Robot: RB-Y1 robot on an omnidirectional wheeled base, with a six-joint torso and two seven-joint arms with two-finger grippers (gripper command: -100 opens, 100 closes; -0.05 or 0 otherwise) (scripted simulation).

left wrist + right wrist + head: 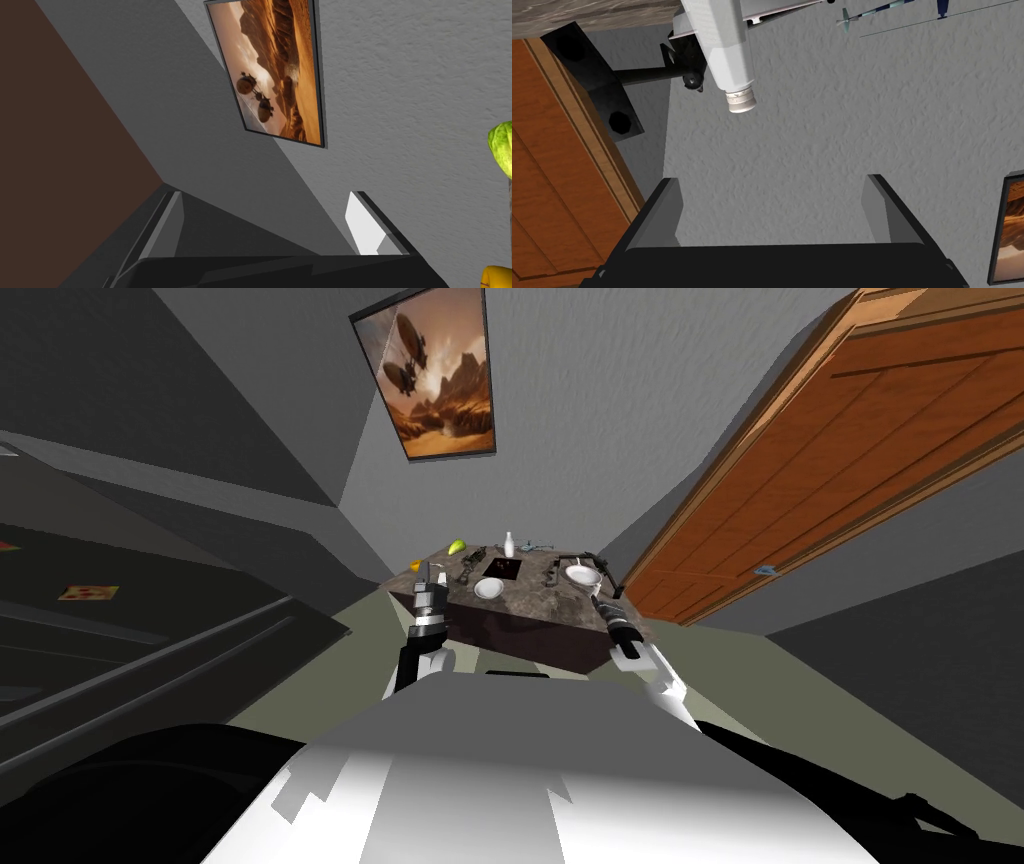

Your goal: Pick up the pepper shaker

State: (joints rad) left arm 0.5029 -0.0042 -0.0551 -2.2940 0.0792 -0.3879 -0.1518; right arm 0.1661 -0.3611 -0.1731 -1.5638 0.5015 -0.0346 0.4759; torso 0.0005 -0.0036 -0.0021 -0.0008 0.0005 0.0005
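A stone-topped table [540,623] stands ahead of me. In the right wrist view a white bottle-shaped thing [728,55] with a ribbed neck stands on the table's edge [587,12] beside a black stand [602,90]. It is beyond my right gripper [772,210], which is open and apart from it. In the head view that gripper [598,593] hovers at the table's right edge next to a white bowl [580,576]. A small white bottle [509,544] stands upright at the far edge. My left gripper [430,576] is raised at the table's left edge, open [265,225] and holding nothing.
On the table lie a second white bowl [488,588], a green fruit [458,545], a yellow thing [415,563], a toy helicopter [535,548] and dark items. An orange door [850,458] is on the right, dark cabinets [150,618] on the left.
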